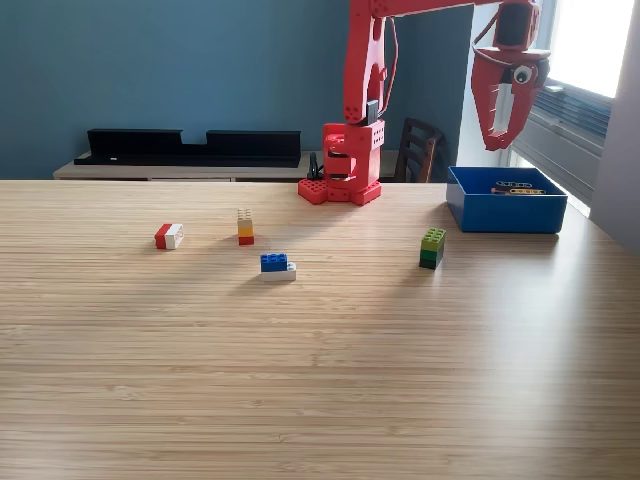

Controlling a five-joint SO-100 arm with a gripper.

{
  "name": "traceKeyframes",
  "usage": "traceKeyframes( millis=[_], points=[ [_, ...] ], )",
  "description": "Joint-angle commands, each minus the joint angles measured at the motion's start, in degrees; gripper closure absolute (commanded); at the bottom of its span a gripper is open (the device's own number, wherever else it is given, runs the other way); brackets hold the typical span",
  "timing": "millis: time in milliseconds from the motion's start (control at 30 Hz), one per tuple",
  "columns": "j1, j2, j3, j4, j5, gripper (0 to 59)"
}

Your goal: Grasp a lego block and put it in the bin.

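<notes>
Tool (497, 140) above blue bin (505, 212), wooden table (320, 360), teal wall (170, 70).

Red arm's claw (497, 128) hanging above blue bin (503, 213), four lego blocks on wooden table (320, 380)

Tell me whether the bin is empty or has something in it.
Not empty. Inside the bin, small pieces lie against the far wall, one orange, too small to identify. The gripper hangs above it.

Blue bin (505, 213), red pincer (497, 135), green block (432, 247).
</notes>
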Motion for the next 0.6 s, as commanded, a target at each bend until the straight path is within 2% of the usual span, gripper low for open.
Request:
traceKeyframes(
  millis=[33,300,433,533,600],
  points=[
    [-1.05,5.1,-0.62,0.88,-0.88,58.6],
    [-3.25,5.1,2.2,0.79,-4.22,58.2],
    [-4.39,5.1,2.72,0.79,-5.98,28.0],
    [-5.01,5.1,2.72,0.79,-6.68,14.2],
    [-5.27,5.1,2.64,0.79,-6.86,8.3]
  ],
)
